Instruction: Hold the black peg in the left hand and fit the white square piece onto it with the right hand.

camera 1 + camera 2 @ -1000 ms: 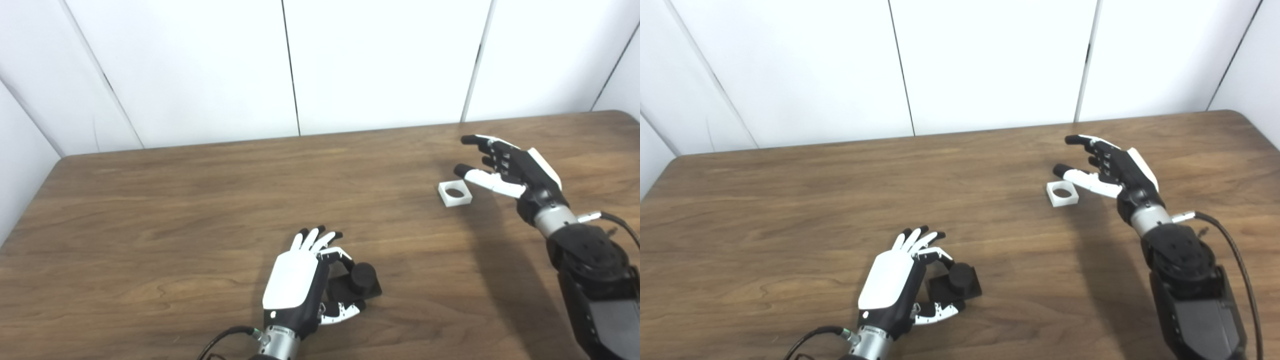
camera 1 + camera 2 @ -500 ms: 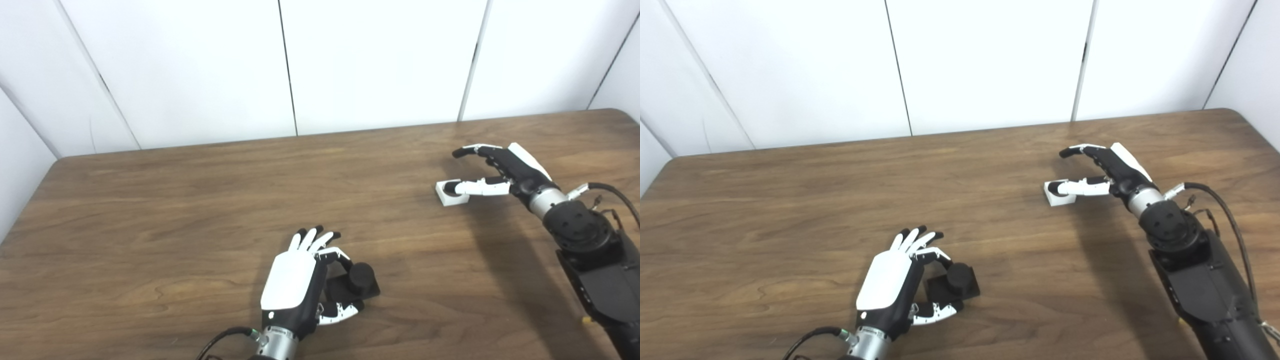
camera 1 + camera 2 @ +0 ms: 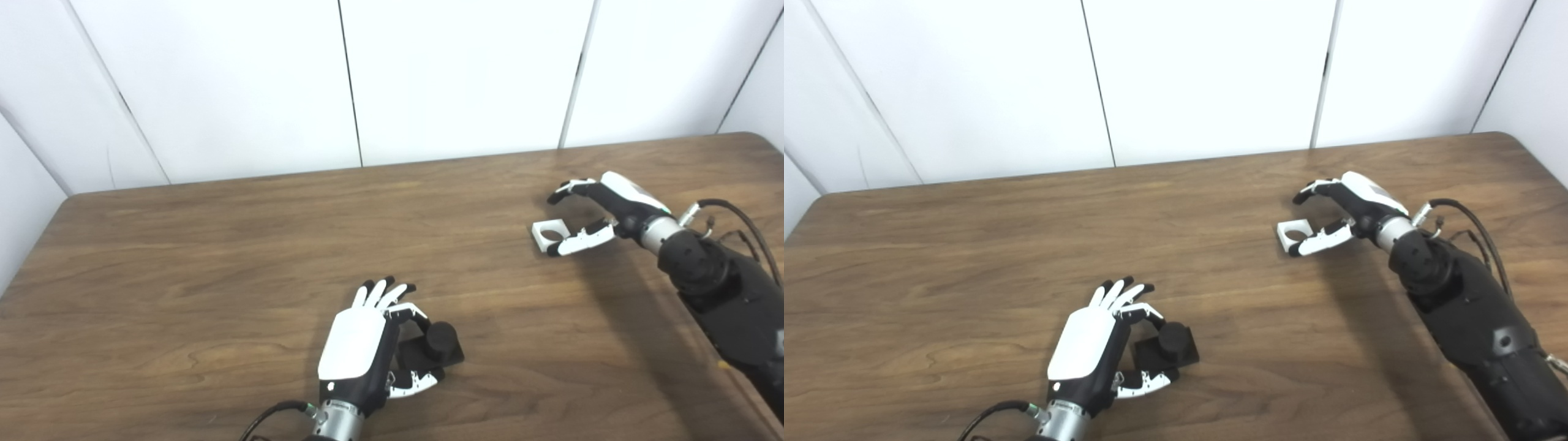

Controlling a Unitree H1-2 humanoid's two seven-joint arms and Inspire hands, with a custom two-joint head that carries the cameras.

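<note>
- Early days, I'd say: the peg (image 3: 436,348) sits on the counter (image 3: 184,257) with the left hand (image 3: 361,349) curled loosely around its base. Can't tell if it's actually gripped.
- White piece (image 3: 547,234) lies flat, far right of the peg. The right hand (image 3: 603,211) is spread around it, thumb touching, nothing lifted.
- Left: grab, lift, fit.
- No containers anywhere.
</note>
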